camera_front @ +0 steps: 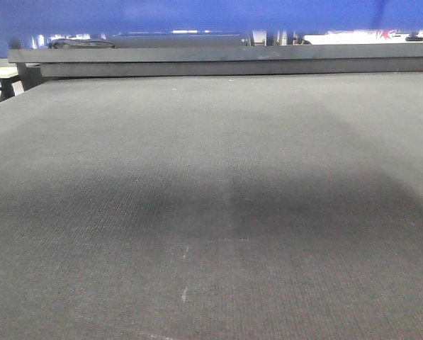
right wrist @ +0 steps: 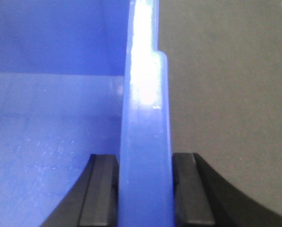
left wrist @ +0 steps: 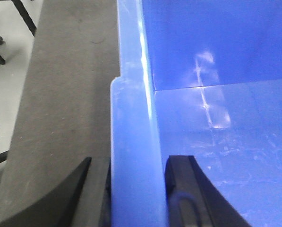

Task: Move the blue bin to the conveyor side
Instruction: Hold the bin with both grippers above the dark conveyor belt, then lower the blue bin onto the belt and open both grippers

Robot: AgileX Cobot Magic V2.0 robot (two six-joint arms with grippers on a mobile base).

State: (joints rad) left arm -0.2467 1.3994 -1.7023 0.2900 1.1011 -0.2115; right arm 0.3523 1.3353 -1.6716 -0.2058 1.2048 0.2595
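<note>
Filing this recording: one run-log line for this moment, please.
left hand: shut on blue bin wall | right hand: shut on opposite wall | bin: gripped both sides | surface alongside: grey belt

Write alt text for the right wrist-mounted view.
The right gripper clamps the upright wall of the blue bin, one black finger inside and one outside. Glossy blue interior fills the left; the dark grey woven conveyor surface lies to the right.
</note>
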